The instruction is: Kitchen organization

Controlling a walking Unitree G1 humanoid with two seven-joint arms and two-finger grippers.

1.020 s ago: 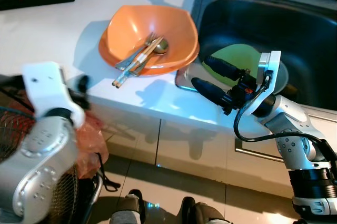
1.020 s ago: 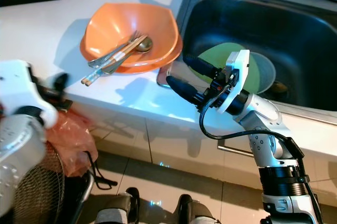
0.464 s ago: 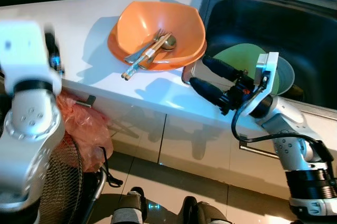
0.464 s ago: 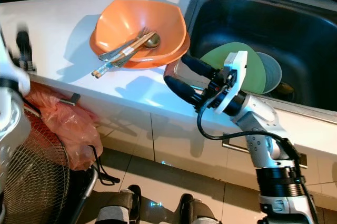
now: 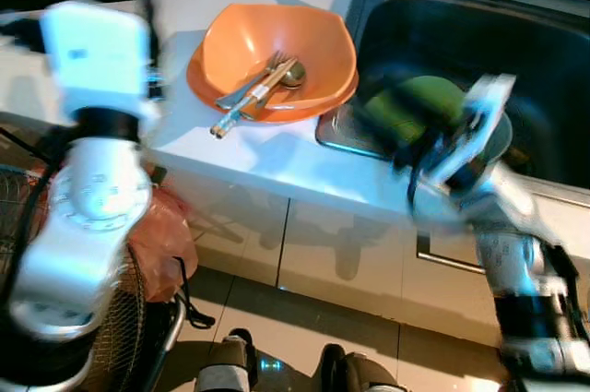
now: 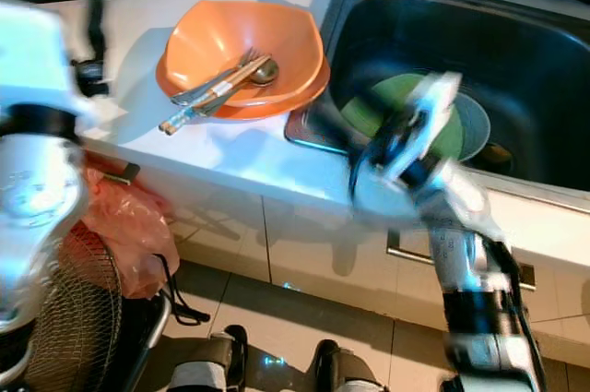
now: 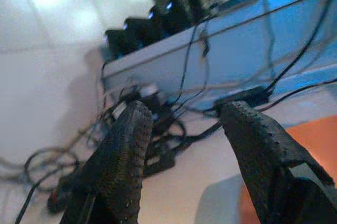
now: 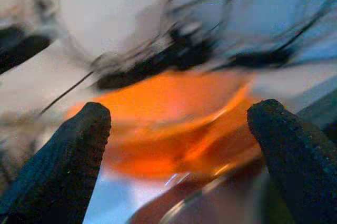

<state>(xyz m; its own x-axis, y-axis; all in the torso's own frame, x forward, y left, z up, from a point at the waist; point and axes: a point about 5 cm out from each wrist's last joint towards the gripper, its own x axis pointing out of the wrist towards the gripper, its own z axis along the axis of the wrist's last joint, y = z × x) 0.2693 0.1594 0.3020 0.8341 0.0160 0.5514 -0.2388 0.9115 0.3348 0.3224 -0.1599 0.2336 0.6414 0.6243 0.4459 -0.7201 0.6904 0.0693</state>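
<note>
Facing orange bowl (image 8: 168, 113) between open right jaws.

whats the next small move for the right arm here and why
Probably ease the right gripper to the right, away from the orange bowl and over the sink. Its jaws stand wide apart and empty, and the right wrist view looks straight at the bowl. The bowl sits on the white counter beside the sink, holding a fork, spoon and chopsticks, so keeping clear of it seems wise.
</note>
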